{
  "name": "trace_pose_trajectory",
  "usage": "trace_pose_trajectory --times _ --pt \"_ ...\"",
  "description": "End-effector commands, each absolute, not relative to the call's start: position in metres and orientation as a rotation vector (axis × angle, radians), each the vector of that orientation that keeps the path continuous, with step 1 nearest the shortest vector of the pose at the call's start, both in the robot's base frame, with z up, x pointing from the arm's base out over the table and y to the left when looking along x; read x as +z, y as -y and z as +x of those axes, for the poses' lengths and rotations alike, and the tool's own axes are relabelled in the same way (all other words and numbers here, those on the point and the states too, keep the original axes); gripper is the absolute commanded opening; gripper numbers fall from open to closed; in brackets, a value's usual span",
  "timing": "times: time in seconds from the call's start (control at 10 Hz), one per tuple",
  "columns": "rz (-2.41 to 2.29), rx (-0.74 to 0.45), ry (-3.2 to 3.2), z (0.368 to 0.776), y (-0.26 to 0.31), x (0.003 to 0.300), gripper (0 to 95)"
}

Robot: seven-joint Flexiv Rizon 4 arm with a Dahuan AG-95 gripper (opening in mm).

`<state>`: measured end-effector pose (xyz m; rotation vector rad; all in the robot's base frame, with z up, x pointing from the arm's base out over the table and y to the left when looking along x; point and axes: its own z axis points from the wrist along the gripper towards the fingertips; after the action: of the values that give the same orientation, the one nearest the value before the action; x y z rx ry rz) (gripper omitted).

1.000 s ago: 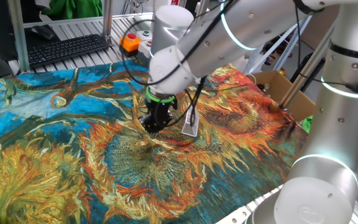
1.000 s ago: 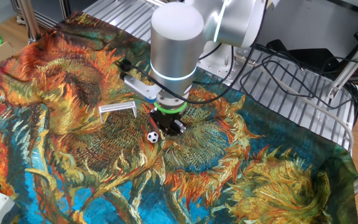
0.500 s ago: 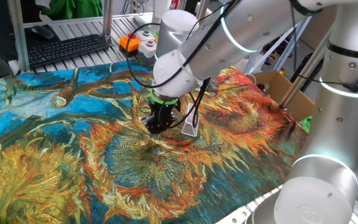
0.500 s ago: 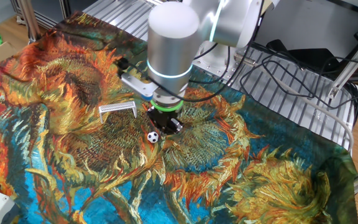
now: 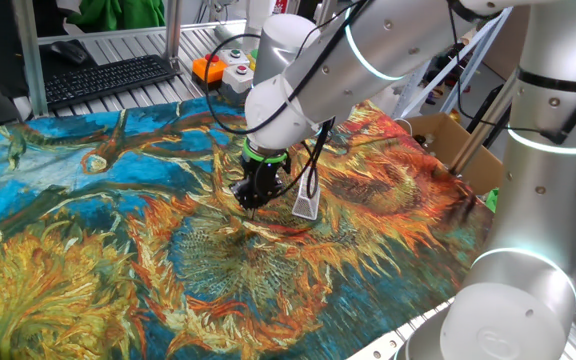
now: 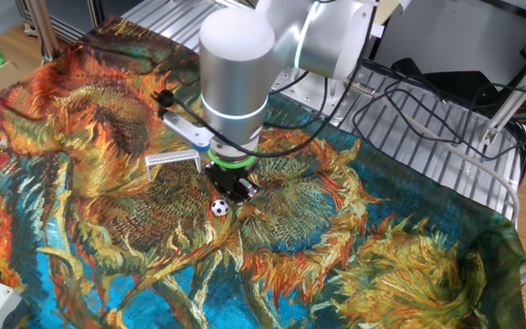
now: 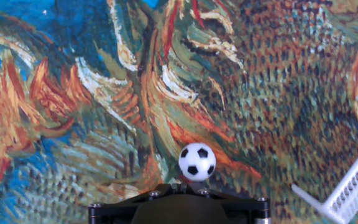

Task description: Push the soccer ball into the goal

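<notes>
Presently I am holding my gripper [image 6: 228, 188] low over the painted cloth [image 6: 80, 137], jaw state not discernible, just behind the soccer ball [image 6: 219, 207], which is lying short of the goal [image 6: 173, 160], so that a push can carry it toward the mouth.

soccer ball [image 7: 197, 162] white, black patches; goal [image 6: 173, 160] white; cloth [image 6: 80, 137] orange-blue painted sunflowers

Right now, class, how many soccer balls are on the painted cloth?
1. The soccer ball lies just in front of the gripper, near the goal. None looks hidden.
</notes>
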<state>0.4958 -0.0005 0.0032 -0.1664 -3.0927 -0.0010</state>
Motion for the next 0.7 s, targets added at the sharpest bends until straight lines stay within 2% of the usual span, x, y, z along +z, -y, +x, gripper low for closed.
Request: trace_pose_trajectory --times 0.1,0.7 --pt "-0.164 -0.009 3.093 0.502 0.003 0.002 0.0" --pt "-0.181 -0.034 3.086 0.513 0.007 0.005 0.0"
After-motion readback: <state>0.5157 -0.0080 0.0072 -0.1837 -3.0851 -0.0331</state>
